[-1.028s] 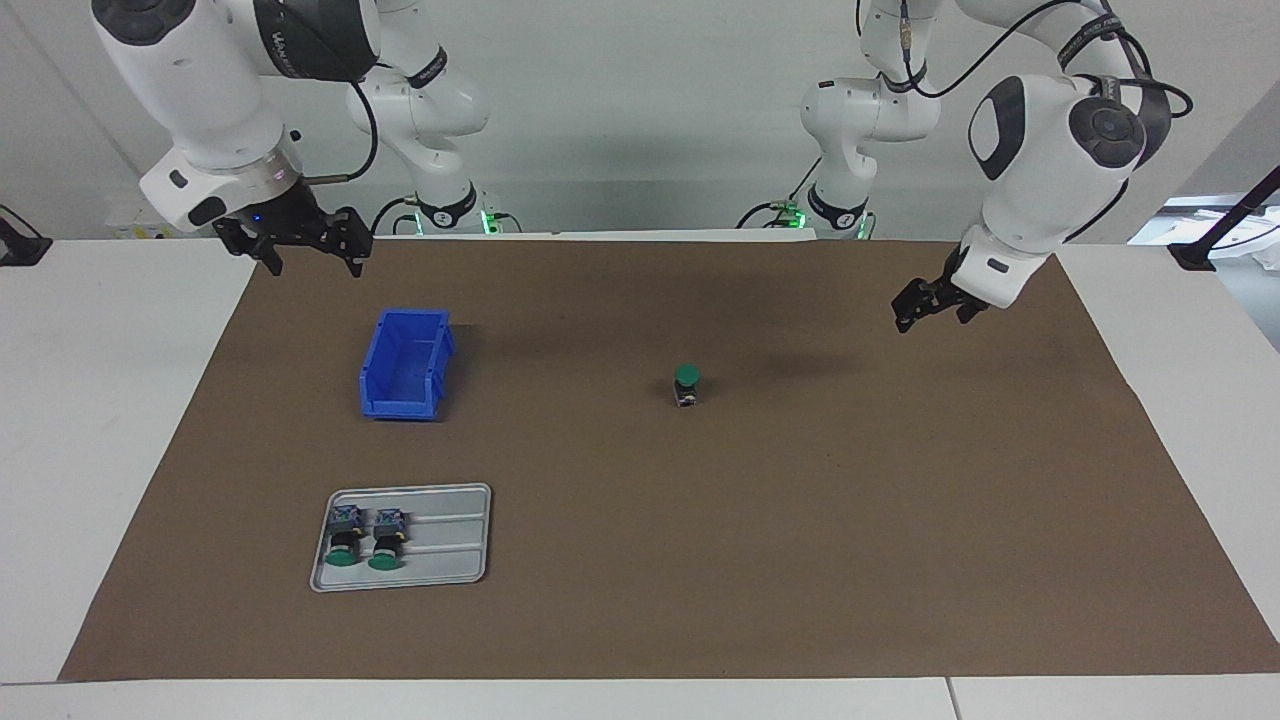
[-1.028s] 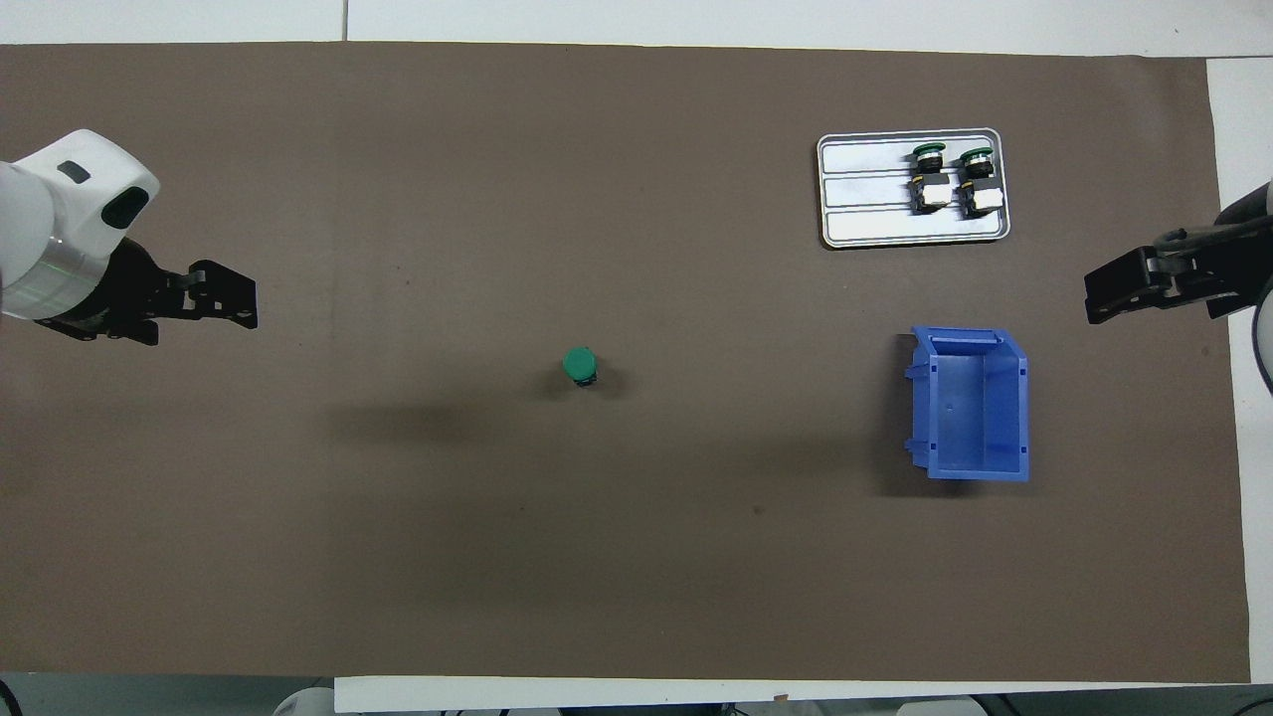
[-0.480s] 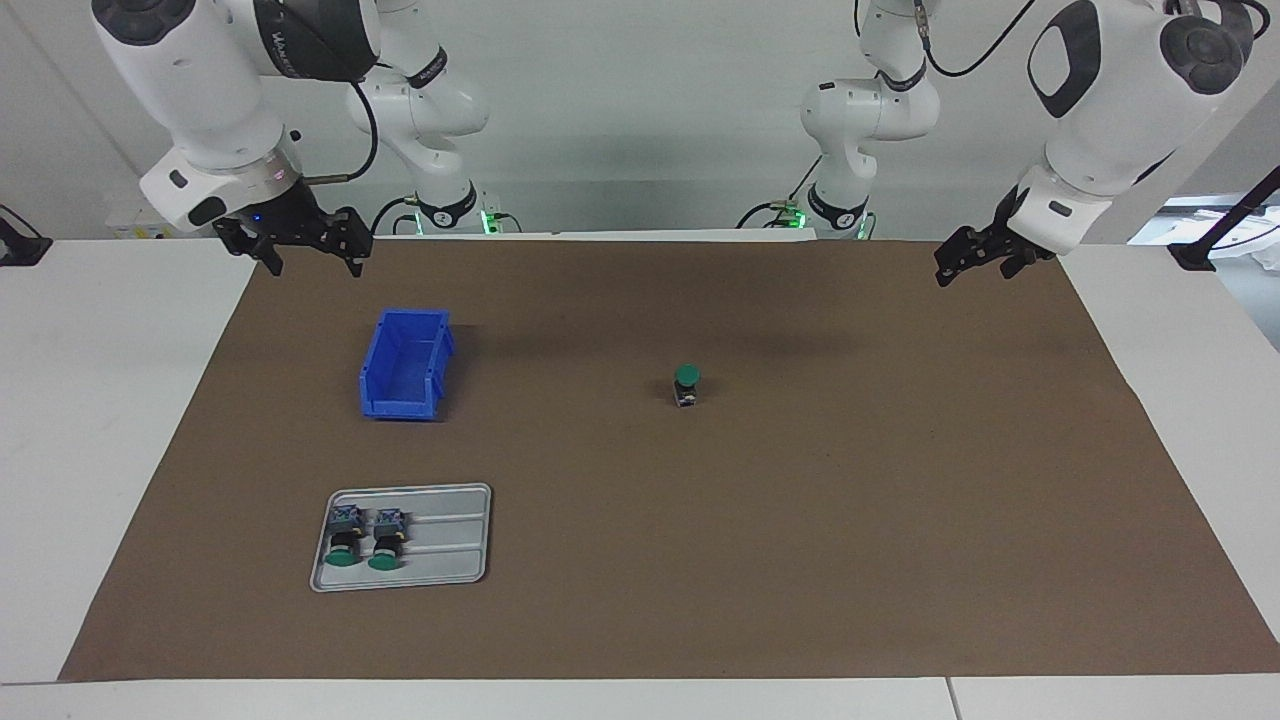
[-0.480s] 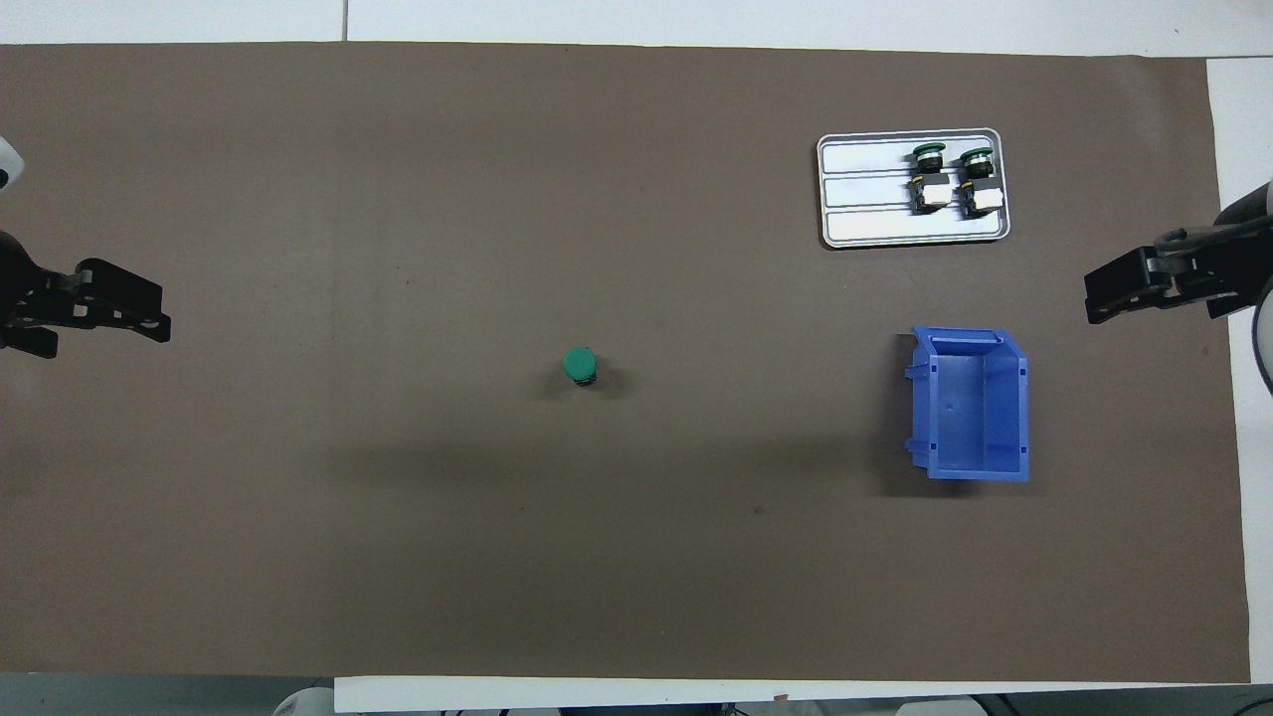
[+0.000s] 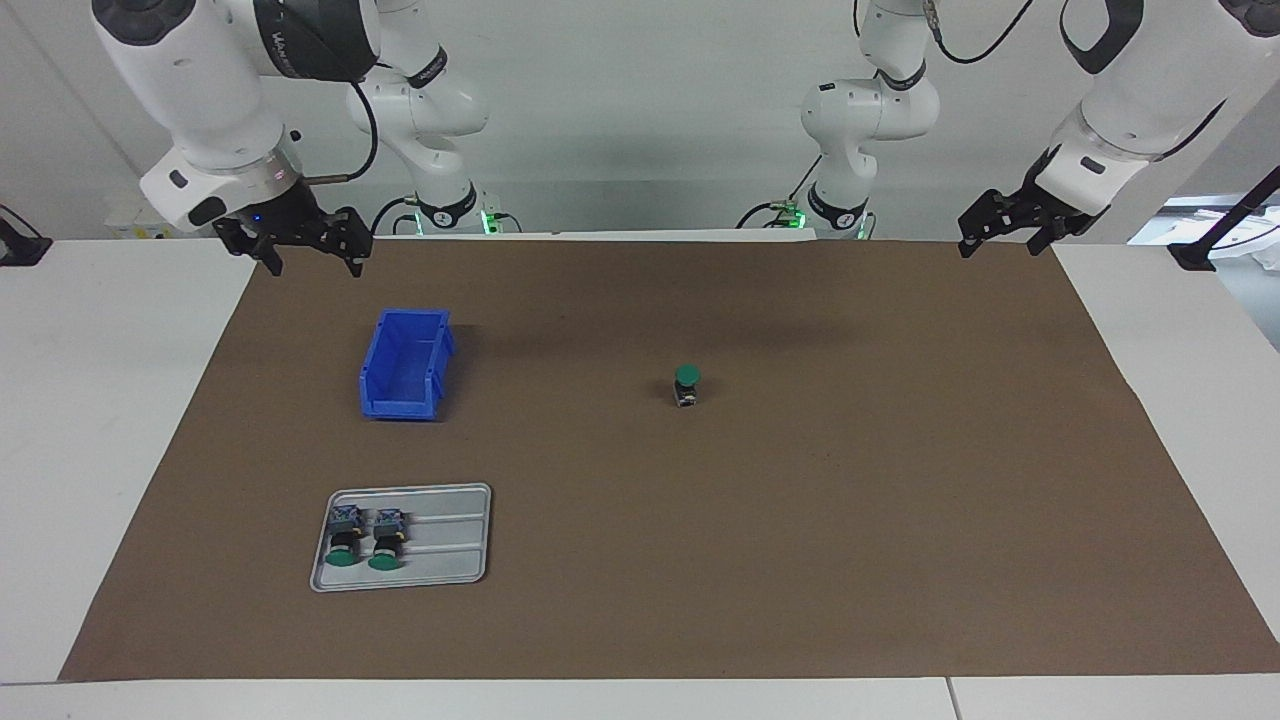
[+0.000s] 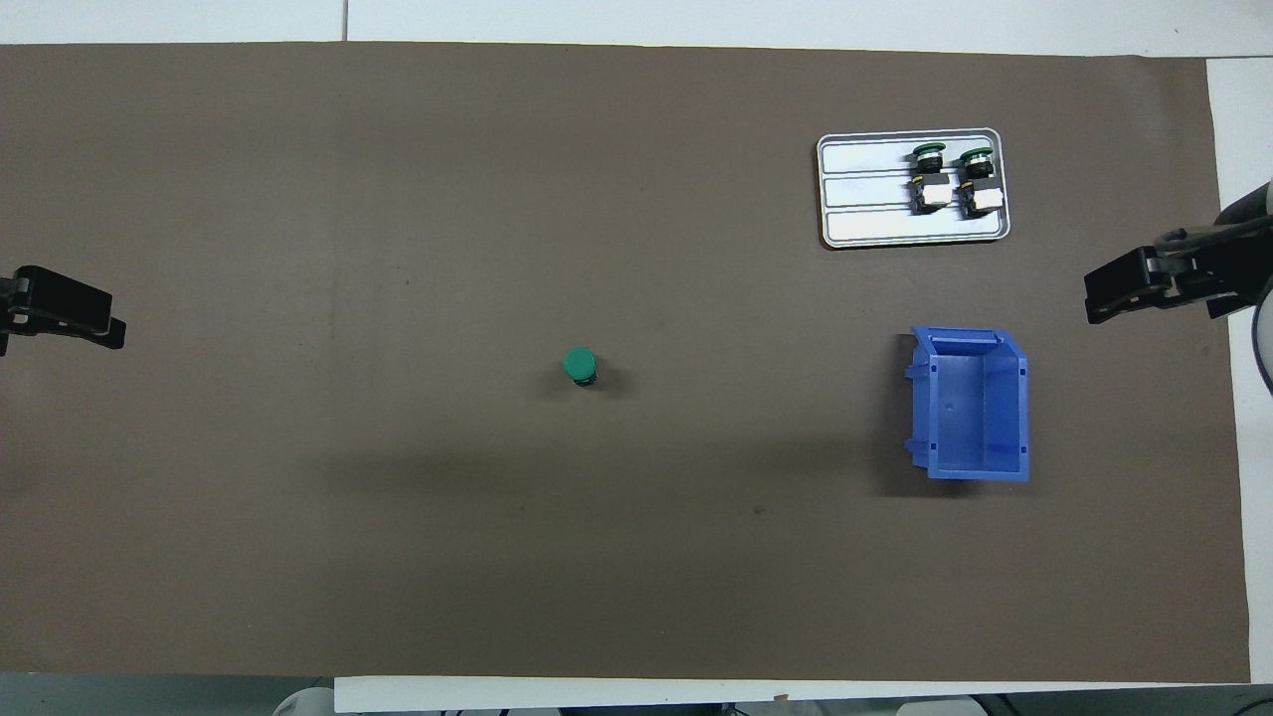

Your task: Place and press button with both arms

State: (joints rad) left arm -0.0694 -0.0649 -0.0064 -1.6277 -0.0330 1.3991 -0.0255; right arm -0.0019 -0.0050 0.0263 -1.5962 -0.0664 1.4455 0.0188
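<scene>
Facing view: green-capped push-button [image 5: 686, 385] stood upright mid-mat, well apart from blue plastic bin [image 5: 405, 364]. Right hand [image 5: 303, 243] wide, left hand [image 5: 1015, 222] wide, both empty.
Overhead view: button's narrow base; an off-centre press would likely topple it.

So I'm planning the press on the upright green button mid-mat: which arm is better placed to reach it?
Neither is close. The button stands upright on the mat, nearer the left arm's end. The left gripper hangs open with nothing below; the right gripper, also open, hangs by the blue bin. Probably left.
</scene>
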